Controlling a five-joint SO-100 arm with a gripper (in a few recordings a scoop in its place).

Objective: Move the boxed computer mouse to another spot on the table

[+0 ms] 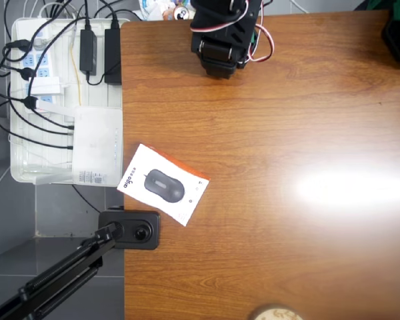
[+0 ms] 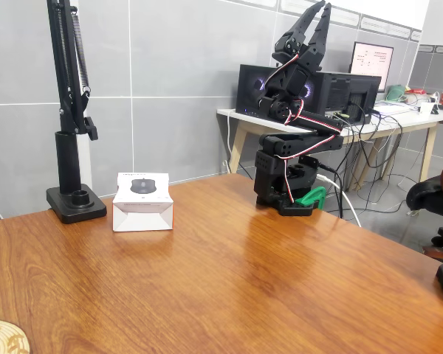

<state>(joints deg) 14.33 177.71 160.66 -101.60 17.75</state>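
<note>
Flat white rectangular mouse box w/ dark grey mouse pic and orange-red edge (image 1: 163, 184) is lying near the left edge of the glossy reddish-brown wooden table (image 1: 287, 133) in overhead view, just beside a black clamp-stand base (image 2: 75, 203). Black two-finger gripper (image 2: 316, 13) is pointing up, well apart from the box, fingers standing narrowly apart, holding nothing.

The boxed computer mouse (image 2: 142, 201) lies on the table (image 2: 229, 280), well apart from the raised jaws.
</note>
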